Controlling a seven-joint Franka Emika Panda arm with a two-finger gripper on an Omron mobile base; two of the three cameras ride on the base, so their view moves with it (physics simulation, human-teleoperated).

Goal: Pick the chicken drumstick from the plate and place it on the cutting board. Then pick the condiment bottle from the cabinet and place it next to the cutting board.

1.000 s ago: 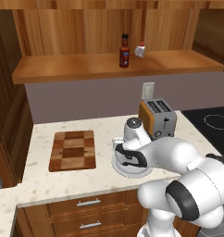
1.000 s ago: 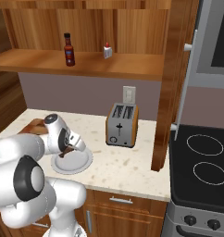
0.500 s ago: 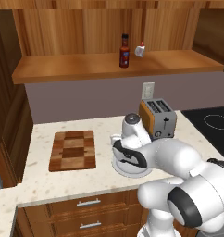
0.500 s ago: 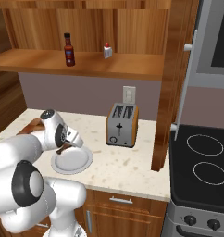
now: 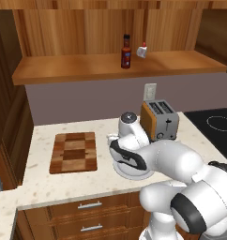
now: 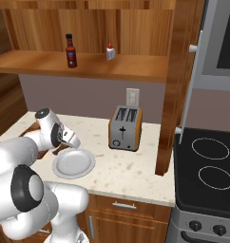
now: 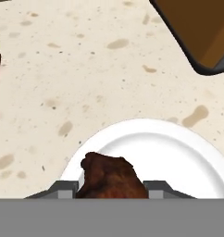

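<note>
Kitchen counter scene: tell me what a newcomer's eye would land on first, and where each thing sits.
The big white arm bends low over the counter, its pincer closed around the brown chicken drumstick just above the white plate. Left of the plate lies the bare checkered cutting board, and a toaster stands against the wall behind. Up on the wooden cabinet shelf stands the dark condiment bottle.

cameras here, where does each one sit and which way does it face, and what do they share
Left base view: behind the arm's left, looking forward and down at cutting board, toaster, bottle; arm rises lower right.
Right base view: behind its right, facing plate, toaster, stove; arm lower left.
Hand view: on the hand, looking down at drumstick between the fingers, over the plate.
All show plate and toaster.
</note>
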